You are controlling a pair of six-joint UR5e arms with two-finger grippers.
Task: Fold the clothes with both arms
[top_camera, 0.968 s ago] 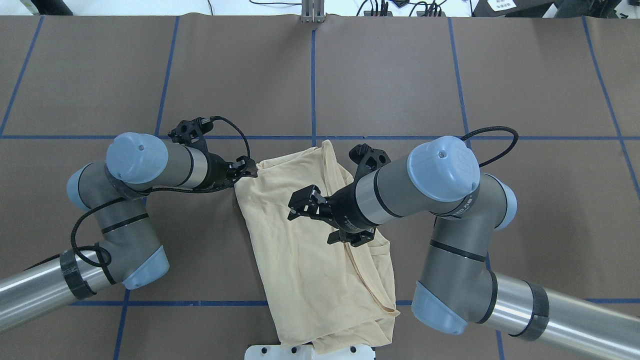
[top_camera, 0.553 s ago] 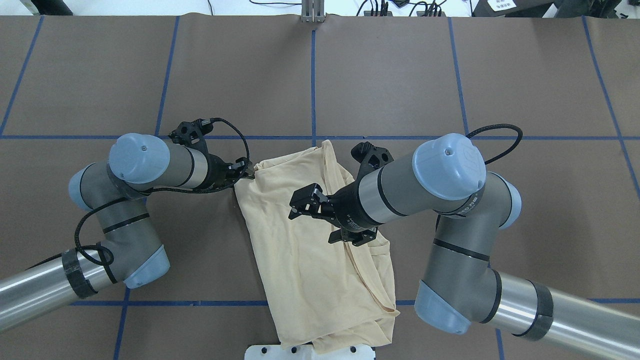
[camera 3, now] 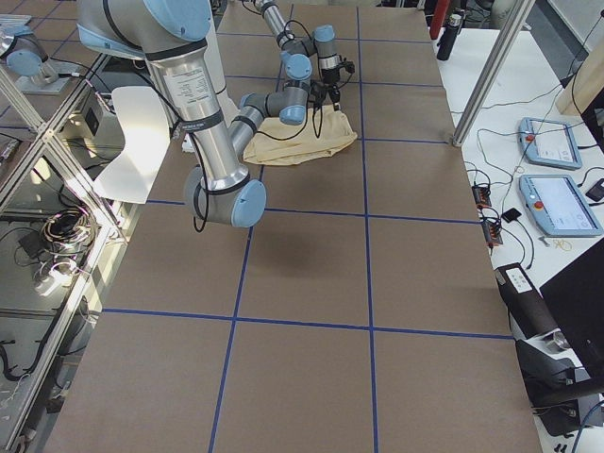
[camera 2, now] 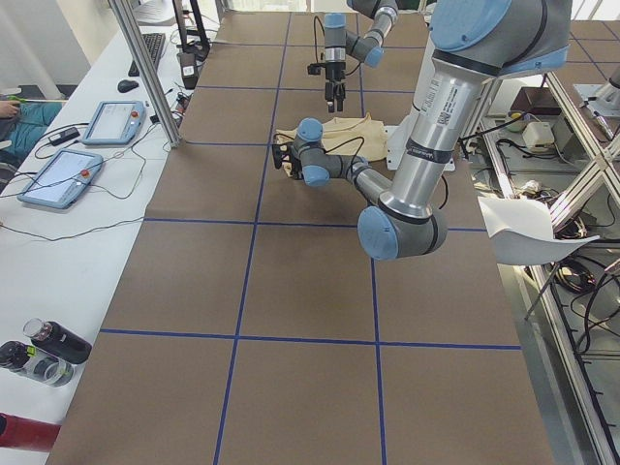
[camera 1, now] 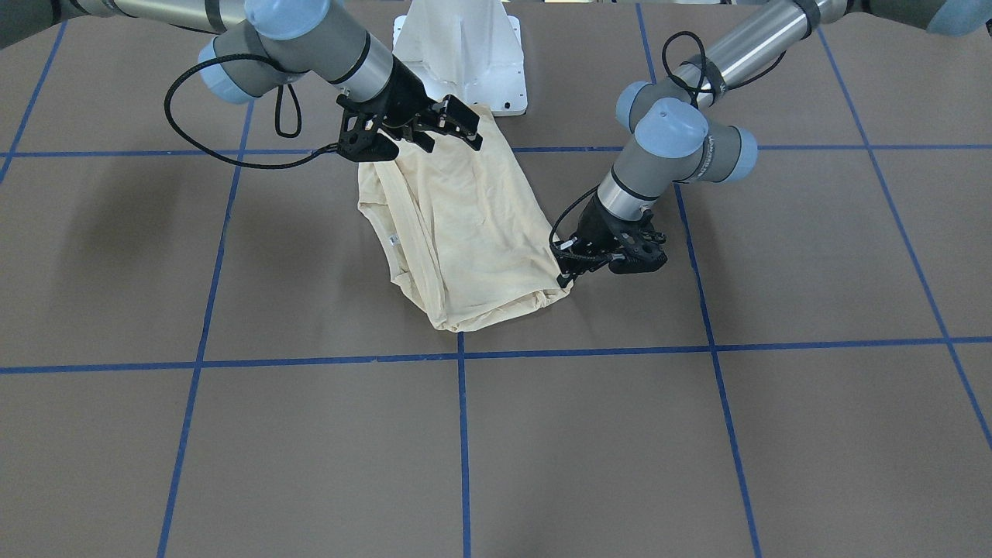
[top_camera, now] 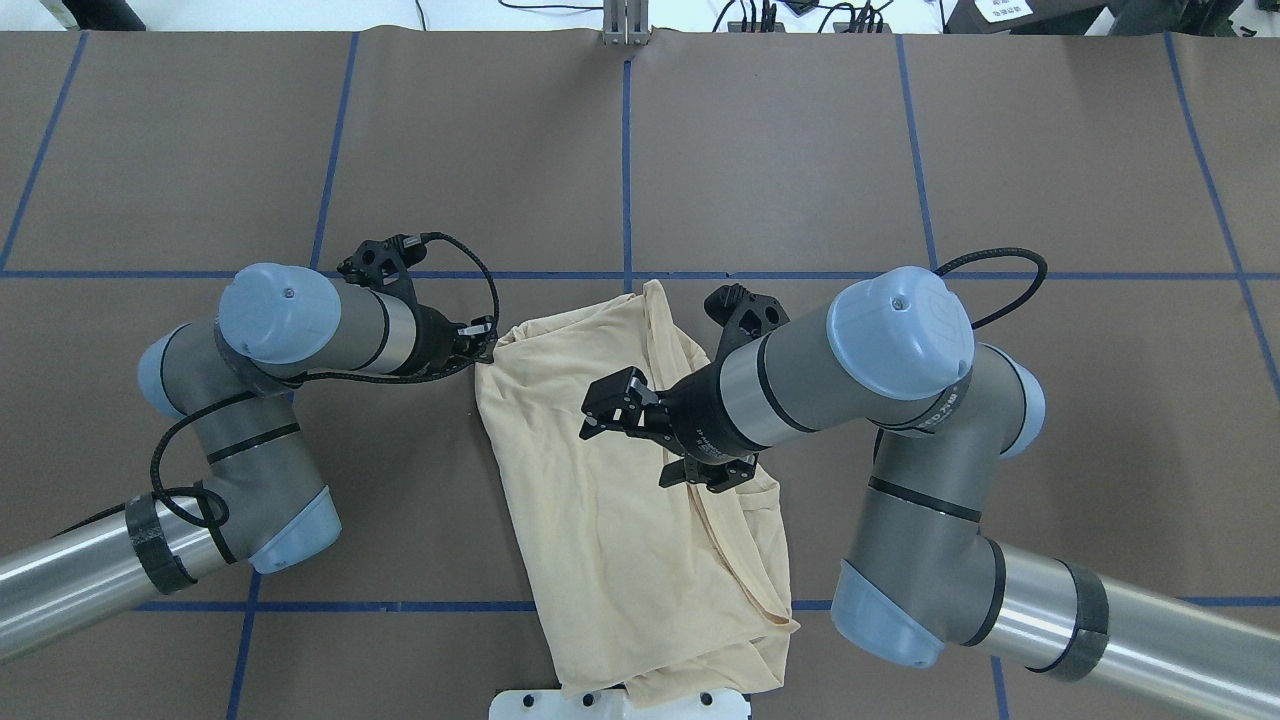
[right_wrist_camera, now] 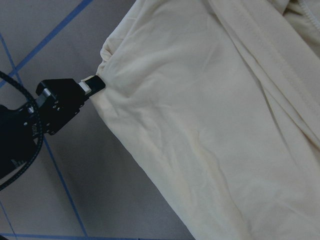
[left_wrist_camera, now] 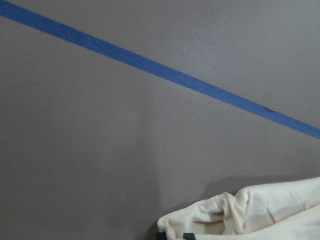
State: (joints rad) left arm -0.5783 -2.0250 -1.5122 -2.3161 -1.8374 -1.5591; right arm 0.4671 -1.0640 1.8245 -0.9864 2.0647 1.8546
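Brown was the table (top_camera: pixel 200 150), crossed by blue tape lines (top_camera: pixel 627 170). At its near edge, touching the white pedestal base (top_camera: pixel 620 705), began the cream-yellow T-shirt (top_camera: pixel 600 530). It lay roughly folded in a long strip that reached toward the middle of the surface. Over the middle part of the shirt hung the right gripper (top_camera: pixel 592 410); its jaws stood wide apart and had nothing between them. Farther on, at the shirt's far corner on the side of the table's left edge, the left gripper (top_camera: pixel 485 345) was closed on a small bunch of the fabric, low near the surface.
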